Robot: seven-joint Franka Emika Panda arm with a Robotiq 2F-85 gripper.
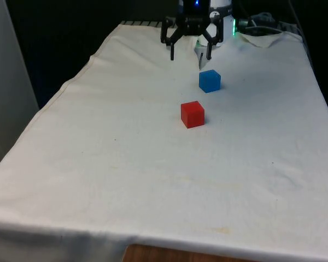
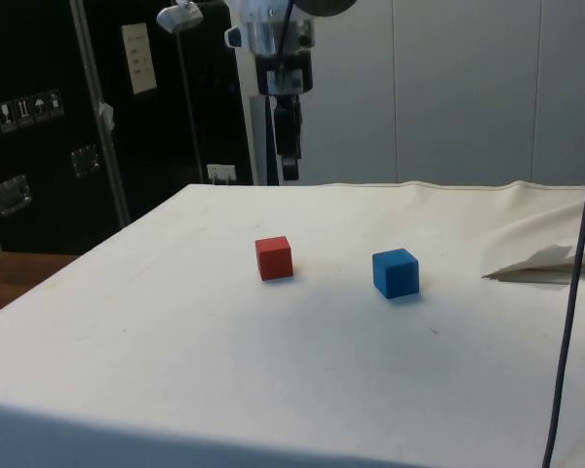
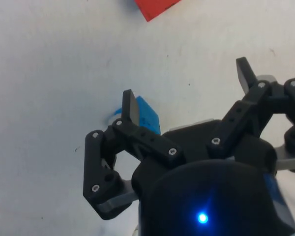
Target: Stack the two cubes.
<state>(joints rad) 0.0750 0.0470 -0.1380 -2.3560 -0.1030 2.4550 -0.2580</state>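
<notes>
Cubes sit apart on the cloth-covered surface (image 1: 98,180). The red cube (image 1: 192,114) rests flat on the white cloth (image 1: 251,142) around the middle of the surface, with nothing touching it. The blue cube (image 1: 210,80) rests flat too, near the red one but not in contact with it; a strip of bare cloth shows between them. In the front view the blue cube lies farther from the camera and a little toward the front view's right of the red one. In the side view the red cube (image 2: 273,257) is toward the left and the blue cube (image 2: 396,272) toward the right, both standing squarely on one face.

The end effector (image 1: 190,54) hangs above the surface, clear of the cloth and holding nothing. Its two fingers (image 1: 172,48) are spread wide, with open air between them. In the front view it is nearer the camera than the blue cube, slightly toward the front view's left of it, and not touching either cube. The side view shows the end effector (image 2: 289,171) raised well above the cloth, behind the red cube.

In the wrist view the end effector (image 3: 187,93) has its fingers (image 3: 129,105) splayed apart over white cloth; part of the blue cube (image 3: 148,116) shows just beside one finger, and a corner of the red cube (image 3: 155,7) lies farther off.

Rumpled cloth (image 1: 268,38) is bunched at the far corner on the front view's right.
</notes>
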